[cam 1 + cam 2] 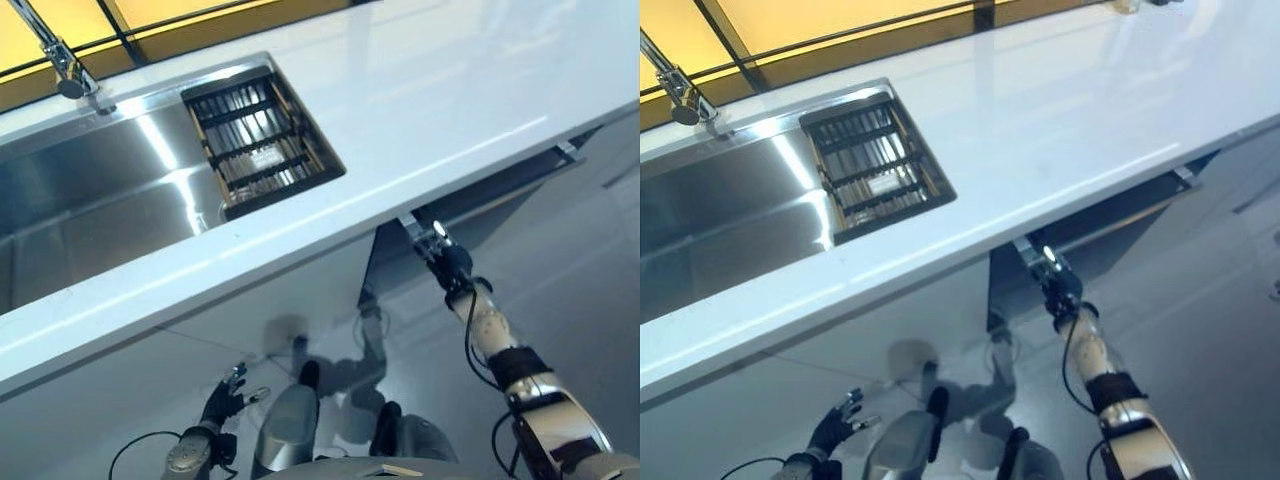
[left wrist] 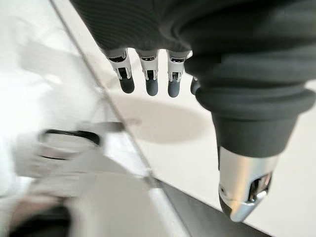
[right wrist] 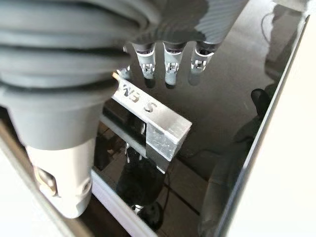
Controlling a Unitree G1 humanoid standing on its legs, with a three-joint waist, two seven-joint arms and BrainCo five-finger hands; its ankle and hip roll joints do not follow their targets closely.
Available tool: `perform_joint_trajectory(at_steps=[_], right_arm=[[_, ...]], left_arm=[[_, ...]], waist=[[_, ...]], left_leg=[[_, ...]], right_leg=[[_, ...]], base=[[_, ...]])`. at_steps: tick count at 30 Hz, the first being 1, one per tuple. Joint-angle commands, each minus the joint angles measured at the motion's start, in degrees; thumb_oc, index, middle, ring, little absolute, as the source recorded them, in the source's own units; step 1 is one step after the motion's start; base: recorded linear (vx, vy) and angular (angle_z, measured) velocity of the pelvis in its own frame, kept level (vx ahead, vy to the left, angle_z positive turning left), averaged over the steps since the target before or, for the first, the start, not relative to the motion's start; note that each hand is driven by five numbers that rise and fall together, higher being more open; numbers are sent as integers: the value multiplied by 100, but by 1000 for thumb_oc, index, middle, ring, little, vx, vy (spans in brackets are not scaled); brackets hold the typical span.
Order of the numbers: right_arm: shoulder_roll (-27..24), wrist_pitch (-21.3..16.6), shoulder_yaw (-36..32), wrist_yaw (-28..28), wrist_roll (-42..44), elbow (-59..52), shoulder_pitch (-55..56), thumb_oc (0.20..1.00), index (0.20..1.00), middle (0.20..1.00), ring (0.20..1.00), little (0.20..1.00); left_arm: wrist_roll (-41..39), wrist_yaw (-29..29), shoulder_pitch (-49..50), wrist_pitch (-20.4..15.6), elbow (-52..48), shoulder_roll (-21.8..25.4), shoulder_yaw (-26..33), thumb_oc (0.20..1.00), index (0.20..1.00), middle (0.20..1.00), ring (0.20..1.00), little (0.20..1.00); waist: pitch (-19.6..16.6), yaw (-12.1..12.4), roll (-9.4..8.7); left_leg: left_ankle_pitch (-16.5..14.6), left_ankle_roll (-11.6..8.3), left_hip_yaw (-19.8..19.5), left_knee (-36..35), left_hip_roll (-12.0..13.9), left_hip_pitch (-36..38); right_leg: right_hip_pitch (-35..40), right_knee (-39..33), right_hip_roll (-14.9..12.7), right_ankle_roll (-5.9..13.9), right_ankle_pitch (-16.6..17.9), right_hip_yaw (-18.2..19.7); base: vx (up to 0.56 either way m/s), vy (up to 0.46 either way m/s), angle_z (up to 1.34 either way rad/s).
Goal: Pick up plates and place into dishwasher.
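With no plate on the white table (image 1: pixel 430 110) or in the sink (image 1: pixel 90 190), the right hand (image 1: pixel 447 262), fingers straight and empty, reaches the dishwasher door's (image 3: pixel 232 89) handle (image 3: pixel 153 118) while the left hand (image 1: pixel 222 400) hangs relaxed.

Sink (image 1: pixel 90 200) set into the counter (image 1: pixel 450 110), toward its left end. Rack (image 1: pixel 262 145) seated in the sink's right end. Tap (image 1: pixel 62 60) behind the sink, at its back rim. Window (image 1: pixel 70 20) behind the counter, beyond the tap. Dishwasher door (image 1: pixel 1110 225) under the counter's front edge, well right of the sink. Right hand (image 1: pixel 435 245) at that door's handle (image 3: pixel 153 121), below the counter. Left hand (image 1: pixel 225 395) low before the counter, below the sink.
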Motion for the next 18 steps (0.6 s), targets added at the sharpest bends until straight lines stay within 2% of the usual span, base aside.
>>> perform_joint_trajectory(at_steps=[1,10,15,18], right_arm=[[-56,-978,-707,34,-500,-1095,90,1000,1000,1000,1000,1000],[-173,-1294,-1399,-621,-941,-1334,754,1000,1000,1000,1000,1000],[-150,-1464,-1471,-904,-1308,-1630,906,1000,1000,1000,1000,1000],[-79,-1521,-1363,-823,-1735,-1893,1032,1000,1000,1000,1000,1000]], left_arm=[[-92,-97,290,-323,-618,182,131,1000,1000,1000,1000,1000],[-568,-112,253,-410,-1600,237,219,1000,1000,1000,1000,1000],[-751,-223,143,-334,-2005,305,232,1000,1000,1000,1000,1000],[-908,-270,82,-323,-2301,340,253,1000,1000,1000,1000,1000]], waist=[[-582,-245,-285],[-910,-509,-352],[-993,-594,-343],[-1031,-642,-323]], left_leg=[[-199,62,564,-51,60,97],[-64,115,760,-746,82,543],[-48,148,766,-847,46,592],[-44,172,751,-892,18,617]], right_leg=[[344,-752,-241,341,580,-65],[401,-1017,-204,430,719,-74],[386,-1047,-164,421,721,-44],[379,-1053,-140,406,711,-19]], base=[[-3,28,69],[-18,14,6],[-25,5,-4],[-41,19,-4]])
